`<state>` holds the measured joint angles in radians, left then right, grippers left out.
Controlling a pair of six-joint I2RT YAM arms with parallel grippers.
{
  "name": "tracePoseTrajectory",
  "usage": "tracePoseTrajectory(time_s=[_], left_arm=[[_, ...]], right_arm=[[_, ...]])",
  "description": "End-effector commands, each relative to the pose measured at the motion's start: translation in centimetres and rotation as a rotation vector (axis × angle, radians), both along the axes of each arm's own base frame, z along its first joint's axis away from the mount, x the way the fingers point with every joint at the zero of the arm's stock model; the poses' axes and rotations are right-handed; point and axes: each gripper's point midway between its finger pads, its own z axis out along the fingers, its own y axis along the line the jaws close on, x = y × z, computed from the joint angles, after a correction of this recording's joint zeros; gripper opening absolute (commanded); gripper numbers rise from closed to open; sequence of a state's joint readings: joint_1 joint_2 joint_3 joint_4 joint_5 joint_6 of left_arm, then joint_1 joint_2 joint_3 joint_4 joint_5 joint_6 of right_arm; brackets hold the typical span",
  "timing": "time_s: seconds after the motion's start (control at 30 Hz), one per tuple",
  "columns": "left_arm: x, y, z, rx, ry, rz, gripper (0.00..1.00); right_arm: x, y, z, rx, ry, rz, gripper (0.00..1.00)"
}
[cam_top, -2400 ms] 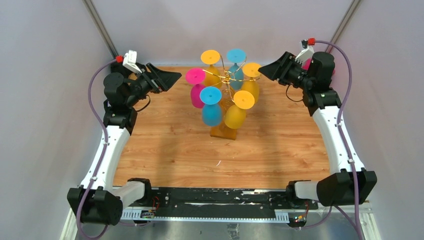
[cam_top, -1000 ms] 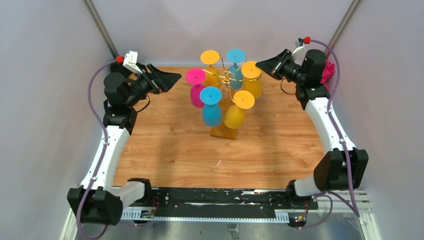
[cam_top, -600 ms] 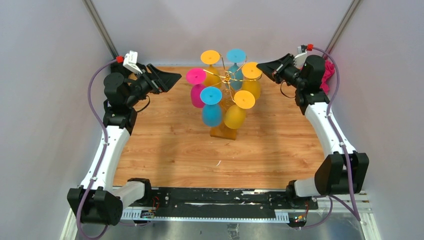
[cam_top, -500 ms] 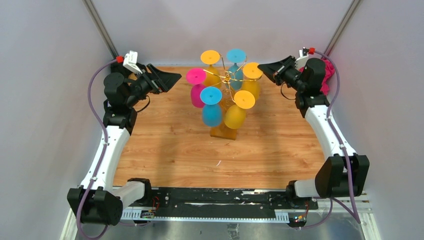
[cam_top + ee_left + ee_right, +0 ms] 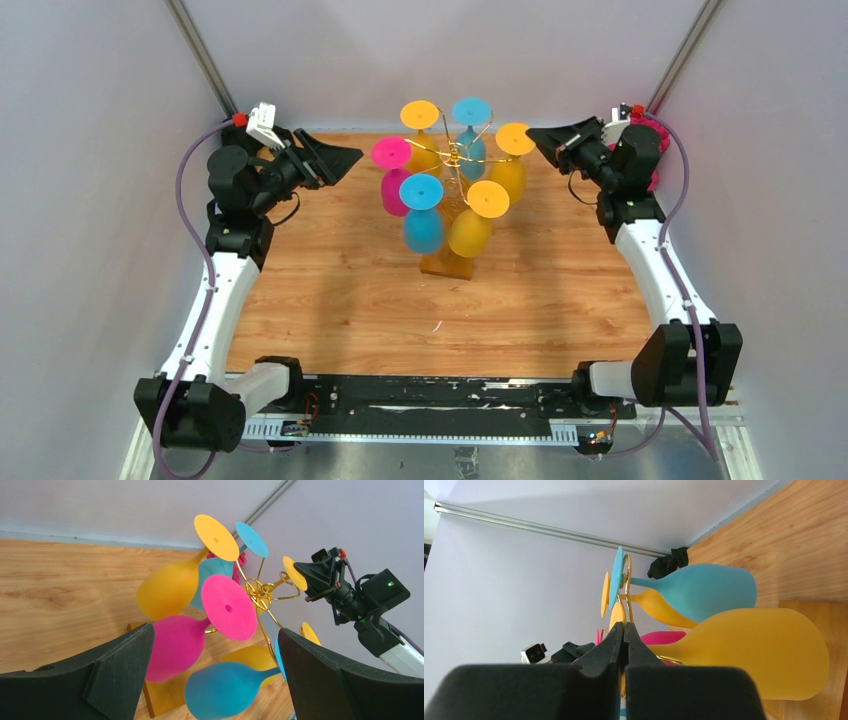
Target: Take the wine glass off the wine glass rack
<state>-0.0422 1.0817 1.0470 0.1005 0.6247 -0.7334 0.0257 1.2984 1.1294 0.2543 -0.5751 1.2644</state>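
Wine glass rack (image 5: 455, 154), a thin gold wire stand on an orange-brown wooden base (image 5: 446, 265), stands upright toward the back middle of a wood-grain table (image 5: 330, 300). Six coloured wine glasses hang upside down from its curled arms, with their round feet on top and bowls below. They are a pink glass (image 5: 392, 153) on the left, a front blue glass (image 5: 422, 190), a back blue glass (image 5: 471, 111), a back yellow glass (image 5: 421, 114), a front yellow glass (image 5: 488, 199) and a right yellow glass (image 5: 514, 139). The left gripper (image 5: 347, 165) hovers at the back left of the table, apart from the rack. Its fingers are spread wide and empty and point toward the pink glass. The right gripper (image 5: 533, 133) is at the back right, level with the glasses' feet, its fingers pressed together with the edge of one foot between them. Its tips hold the foot of the right yellow glass.
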Motion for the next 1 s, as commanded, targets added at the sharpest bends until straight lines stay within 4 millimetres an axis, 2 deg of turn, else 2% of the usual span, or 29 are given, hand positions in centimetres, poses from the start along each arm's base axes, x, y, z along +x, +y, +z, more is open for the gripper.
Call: tracePoseTrajectory(time_s=[0.0,0.37,0.53,0.67,0.97], left_arm=[[-0.7,0.0,0.5,0.001,-0.011,-0.011,1.00],[-1.0,-0.1,0.8,-0.011,-0.013,-0.016,1.00],[-1.0,-0.1,0.8,-0.015,-0.008,-0.017,1.00],[-1.2,-0.1,1.0,-0.017,-0.012,-0.019,1.00],[-1.3,0.0,1.0,-0.010,-0.013,-0.015,1.00]], right_arm=[[-1.2,-0.3,1.9,0.001,-0.055,0.008,0.00],[-3.4,0.1,1.7,-0.018,-0.050,0.051,0.00],[-3.7,0.5,1.2,-0.026,-0.041,0.076,0.00],[-4.0,1.6,1.3,-0.031,-0.041,0.112,0.00],[-3.2,5.8,2.1,-0.063,-0.067,0.203,0.00]])
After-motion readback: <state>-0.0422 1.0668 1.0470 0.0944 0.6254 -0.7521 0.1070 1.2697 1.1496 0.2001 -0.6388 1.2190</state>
